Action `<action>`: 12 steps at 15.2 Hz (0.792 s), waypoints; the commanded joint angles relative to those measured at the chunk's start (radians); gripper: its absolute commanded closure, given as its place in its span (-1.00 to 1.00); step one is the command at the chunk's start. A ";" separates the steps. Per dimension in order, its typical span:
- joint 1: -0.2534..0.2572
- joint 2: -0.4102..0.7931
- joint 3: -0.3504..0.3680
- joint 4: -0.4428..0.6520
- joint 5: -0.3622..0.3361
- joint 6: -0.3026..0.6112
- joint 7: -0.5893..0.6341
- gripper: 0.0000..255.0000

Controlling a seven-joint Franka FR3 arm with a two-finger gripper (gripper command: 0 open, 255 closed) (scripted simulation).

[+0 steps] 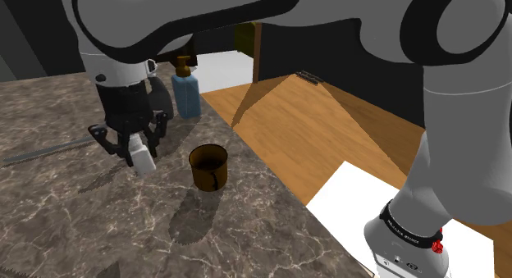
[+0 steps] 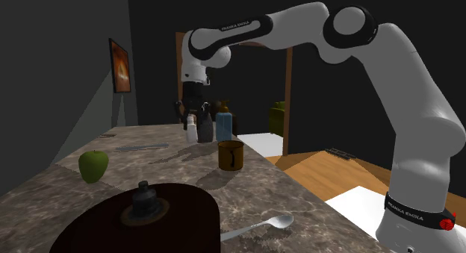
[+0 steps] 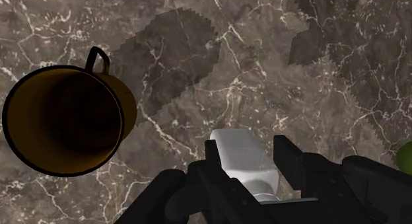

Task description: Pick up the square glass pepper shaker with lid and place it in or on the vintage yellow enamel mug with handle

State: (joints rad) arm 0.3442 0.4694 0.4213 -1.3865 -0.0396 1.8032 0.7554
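The pincer [image 1: 135, 150] is closed partway around a white shaker [image 3: 239, 156], both fingers pressed against its sides. A dark yellow mug [image 1: 208, 166] stands apart, near the worktop's [image 1: 66, 223] edge.

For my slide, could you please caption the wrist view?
End effector clasping the white shaker, brown mug nearby on the marbled counter.

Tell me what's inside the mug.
Nothing shows inside the mug: the wrist view looks down into a dark, bare interior, though its bottom is too dim to be sure. The shaker is outside it, clasped in the gripper.
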 commanded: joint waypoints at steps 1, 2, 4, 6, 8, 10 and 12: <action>0.001 -0.003 0.001 0.021 0.001 -0.024 0.001 1.00; 0.002 -0.003 0.001 0.034 0.001 -0.038 0.002 1.00; 0.004 -0.003 0.002 0.061 0.001 -0.064 0.004 1.00; 0.007 -0.002 0.003 0.091 0.000 -0.092 0.006 1.00; 0.011 0.001 0.003 0.122 -0.001 -0.120 0.009 1.00; -0.014 -0.047 0.005 0.061 0.016 -0.107 -0.007 1.00; -0.060 -0.137 0.007 -0.060 0.051 -0.075 -0.044 1.00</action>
State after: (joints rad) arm 0.3069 0.3784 0.4275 -1.3844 -0.0064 1.7121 0.7293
